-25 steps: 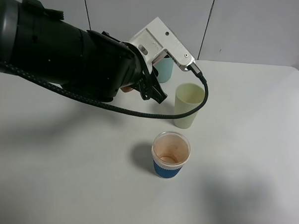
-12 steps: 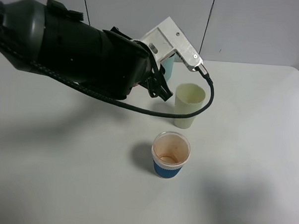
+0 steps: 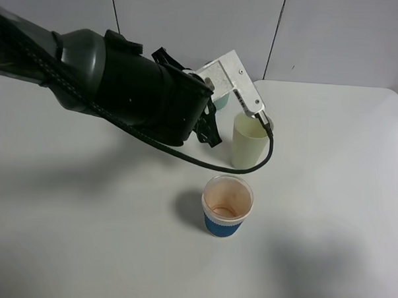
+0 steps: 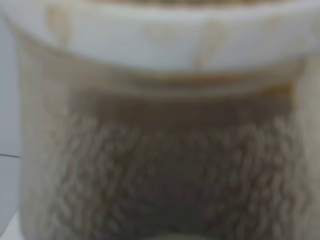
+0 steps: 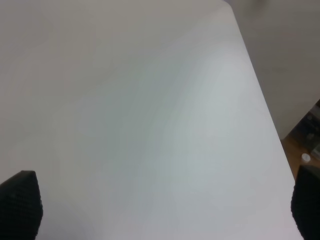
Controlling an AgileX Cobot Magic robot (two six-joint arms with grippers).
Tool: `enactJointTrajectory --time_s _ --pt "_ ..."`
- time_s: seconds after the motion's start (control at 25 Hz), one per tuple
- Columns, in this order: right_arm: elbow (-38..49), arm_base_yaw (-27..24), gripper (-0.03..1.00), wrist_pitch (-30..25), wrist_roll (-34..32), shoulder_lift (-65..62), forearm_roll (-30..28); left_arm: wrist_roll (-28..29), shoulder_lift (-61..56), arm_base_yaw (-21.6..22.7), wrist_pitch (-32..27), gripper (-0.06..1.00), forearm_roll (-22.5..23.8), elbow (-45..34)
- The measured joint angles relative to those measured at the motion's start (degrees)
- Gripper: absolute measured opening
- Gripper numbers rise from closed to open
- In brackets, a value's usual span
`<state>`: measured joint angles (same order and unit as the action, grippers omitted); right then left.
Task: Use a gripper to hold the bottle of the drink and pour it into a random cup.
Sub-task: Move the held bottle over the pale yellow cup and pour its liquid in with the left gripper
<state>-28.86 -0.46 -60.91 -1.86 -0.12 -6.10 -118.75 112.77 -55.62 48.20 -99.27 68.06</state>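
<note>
Blue-sleeved cup [image 3: 227, 206] stands nearest on the bench [image 3: 329, 194]. Behind it stands the pale cup [image 3: 249, 143]. Left arm [image 3: 135, 93] hangs over its rim; left fingers, hidden, are clamped on the bottle [image 4: 160, 125] of brown drink [image 4: 160, 175]. Right fingers [image 5: 20, 202] stand apart.

A robot test lab, it seems. A bare white table [image 3: 343, 168] stands against plain grey wall panels [image 3: 336, 36]. A black robot arm [image 3: 122, 86] reaches over it.
</note>
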Motion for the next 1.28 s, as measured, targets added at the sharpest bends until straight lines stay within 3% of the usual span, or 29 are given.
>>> enactJointTrajectory --time_s 0.68,1.28 --pt "0.0 0.0 0.99 0.0 0.0 0.0 0.0 -9.0 5.5 -0.4 1.7 0.33 -0.2 3.6" --pt "0.0 0.0 0.99 0.0 0.0 0.0 0.0 -12.2 6.0 -0.4 2.4 0.33 2.2 3.6"
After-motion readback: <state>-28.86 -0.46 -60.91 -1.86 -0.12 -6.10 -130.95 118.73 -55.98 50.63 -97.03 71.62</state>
